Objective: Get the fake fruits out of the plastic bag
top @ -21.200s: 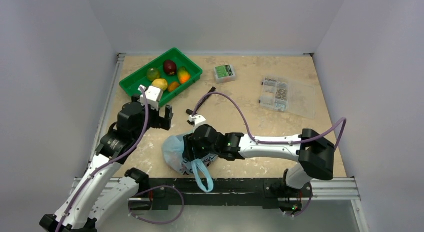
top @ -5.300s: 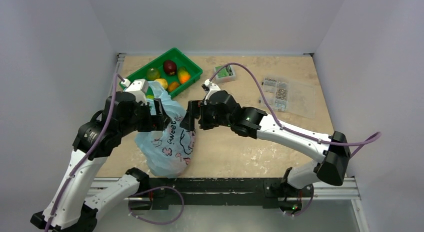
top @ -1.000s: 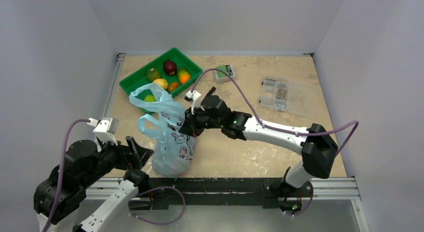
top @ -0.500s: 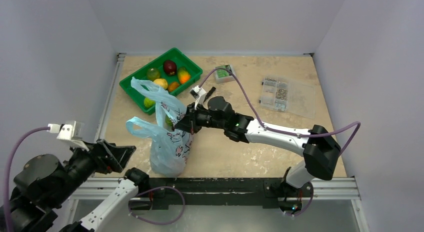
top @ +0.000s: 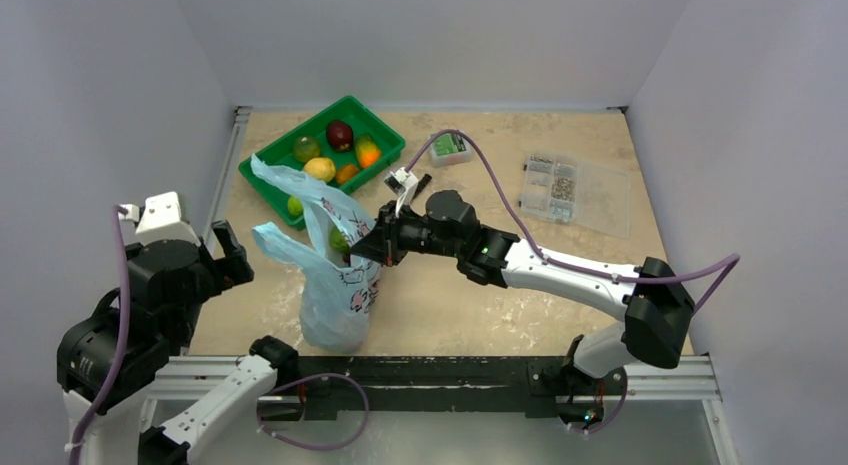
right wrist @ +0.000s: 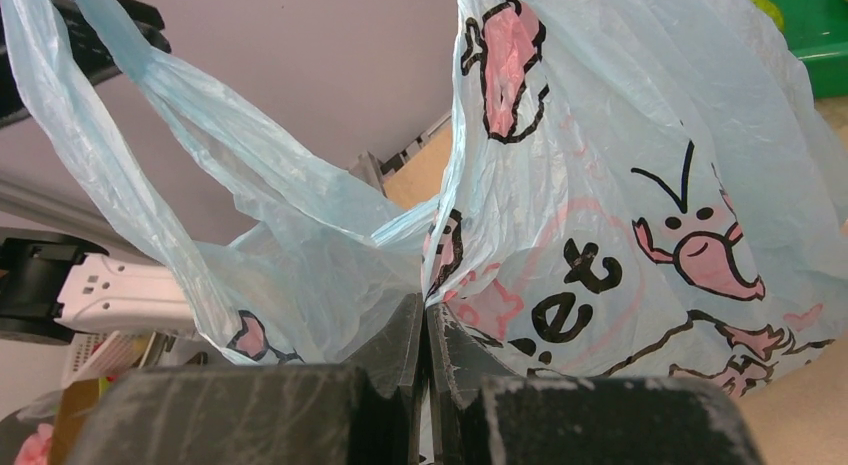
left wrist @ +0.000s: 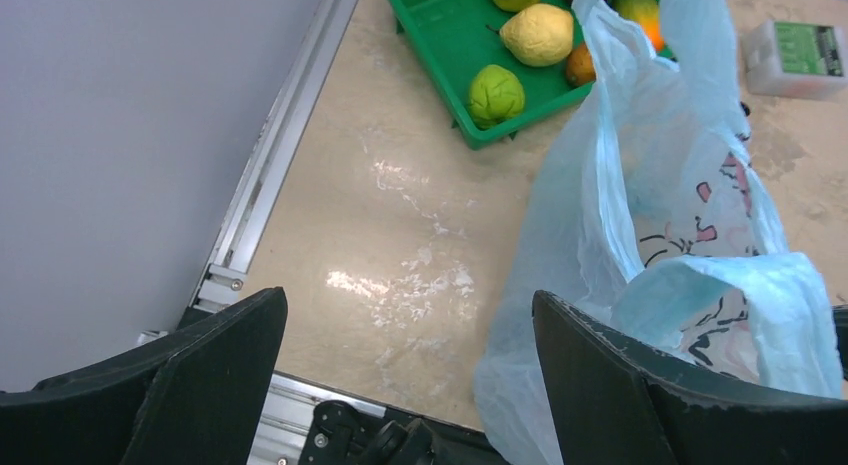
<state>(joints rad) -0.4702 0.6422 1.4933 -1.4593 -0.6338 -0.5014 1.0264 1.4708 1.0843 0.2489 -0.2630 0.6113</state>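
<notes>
Beige bench [top: 560, 275] between pale walls: the bag [top: 340, 295] stands upright just in front of the tray [top: 262, 175], on the side of the arms. The change is this: the left gripper [top: 228, 257] has gone away from the bag and now hangs in front and to the left of the tray, jaws spread, holding nothing. The right gripper [top: 378, 247] keeps its jaws pressed together on the bag's rim and holds it up. One green fruit [top: 340, 243] shows in the mouth, so I judge the bag is open for a reach, with fruit left inside.

Left hand [left wrist: 410, 380] splayed, right hand [right wrist: 424, 320] pinched.
</notes>
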